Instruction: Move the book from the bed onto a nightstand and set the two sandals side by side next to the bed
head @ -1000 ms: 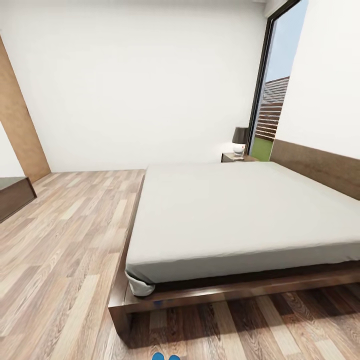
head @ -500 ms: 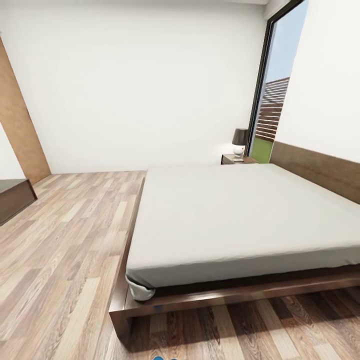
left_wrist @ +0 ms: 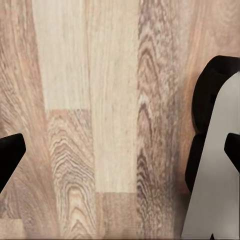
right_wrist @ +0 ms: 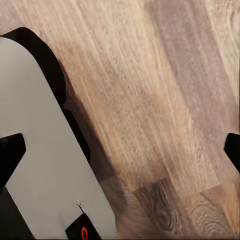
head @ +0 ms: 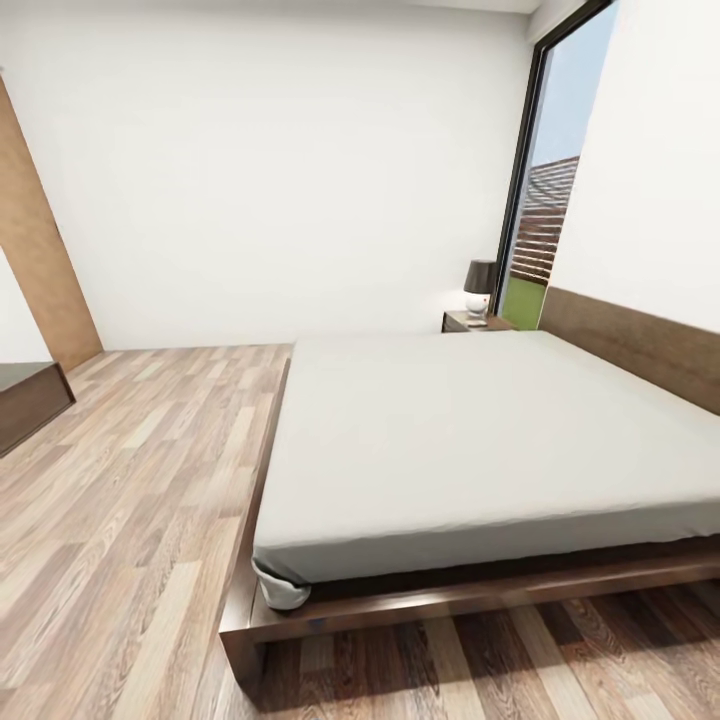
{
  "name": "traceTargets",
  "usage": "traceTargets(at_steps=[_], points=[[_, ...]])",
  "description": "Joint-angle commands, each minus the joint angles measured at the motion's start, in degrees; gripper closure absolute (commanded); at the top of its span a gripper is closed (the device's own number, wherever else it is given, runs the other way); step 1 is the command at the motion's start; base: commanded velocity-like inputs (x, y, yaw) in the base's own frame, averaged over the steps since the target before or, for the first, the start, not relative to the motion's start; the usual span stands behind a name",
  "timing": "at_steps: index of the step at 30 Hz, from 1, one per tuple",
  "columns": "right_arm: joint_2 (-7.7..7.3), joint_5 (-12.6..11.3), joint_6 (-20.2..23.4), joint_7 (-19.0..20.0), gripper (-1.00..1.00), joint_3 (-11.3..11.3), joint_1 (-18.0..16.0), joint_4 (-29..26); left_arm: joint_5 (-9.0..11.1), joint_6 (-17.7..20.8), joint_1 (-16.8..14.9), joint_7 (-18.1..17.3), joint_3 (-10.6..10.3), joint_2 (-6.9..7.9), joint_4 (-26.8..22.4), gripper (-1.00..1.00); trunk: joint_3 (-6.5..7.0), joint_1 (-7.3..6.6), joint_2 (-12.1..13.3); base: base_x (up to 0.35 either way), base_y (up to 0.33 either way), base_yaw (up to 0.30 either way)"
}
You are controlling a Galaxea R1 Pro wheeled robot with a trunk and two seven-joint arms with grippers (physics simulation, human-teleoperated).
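The bed (head: 480, 440) takes up the middle and right of the head view, a pale grey mattress on a dark wood frame with nothing lying on top. A dark nightstand (head: 462, 321) stands beyond its far corner by the window. The book and the sandals are out of view. In the left wrist view my left gripper (left_wrist: 120, 155) hangs open over bare plank floor, black fingertips (left_wrist: 9, 155) at the picture's sides. My right gripper (right_wrist: 120, 155) is open as well, over floor, with nothing between its fingers.
A lamp (head: 480, 284) sits on the nightstand. A tall black-framed window (head: 540, 200) stands behind it. A low dark dresser (head: 25, 400) and a brown panel (head: 40, 260) are at the far left. Wood floor (head: 130, 480) stretches left of the bed. Grey robot body parts (right_wrist: 45, 150) show beside both grippers.
The whole head view has shifted upward, so the camera moved. The blue sandal tips at the bottom edge have slid out of the picture. The bed looks unmoved.
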Motion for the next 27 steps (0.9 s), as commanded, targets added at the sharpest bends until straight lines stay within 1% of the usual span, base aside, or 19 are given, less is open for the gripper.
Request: traceTargets(at_steps=[1,5,9,15,19,27], points=[[-0.01,-0.64,-0.25,0.33,-1.0,0.56,-0.03,0.15,-0.67,-0.19,0.02,0.38,0.48,-0.28,0.03,-1.0,0.16,-0.23,0.4,0.0,0.0,0.0],[0.01,-0.71,-0.21,0.29,-1.0,2.61,-0.01,0.14,-0.85,-0.19,0.03,2.51,0.46,-1.31,0.34,-1.0,0.88,-1.11,2.0,0.0,0.0,0.0],[0.07,-0.74,-0.22,0.27,-1.0,3.67,-0.01,0.12,-0.93,-0.19,0.04,3.75,0.46,-1.99,0.47,-1.0,1.59,-1.98,3.61,0.0,0.0,0.0],[0.1,-0.77,-0.24,0.26,-1.0,4.25,0.0,0.08,-0.97,-0.19,0.04,4.53,0.42,-2.54,0.67,-1.0,2.67,-3.3,6.01,0.0,0.0,0.0],[0.11,-0.77,-0.17,0.26,-1.0,4.44,0.0,0.06,-1.03,-0.19,0.04,5.31,0.44,-3.3,0.91,-1.0,3.39,-4.18,7.62,0.0,0.0,0.0],[0.11,-0.76,-0.08,0.26,-1.0,4.52,0.0,0.05,-1.06,-0.19,0.04,8.86,0.38,-4.49,1.12,-1.0,4.83,-5.94,10.83,0.0,0.0,0.0]])
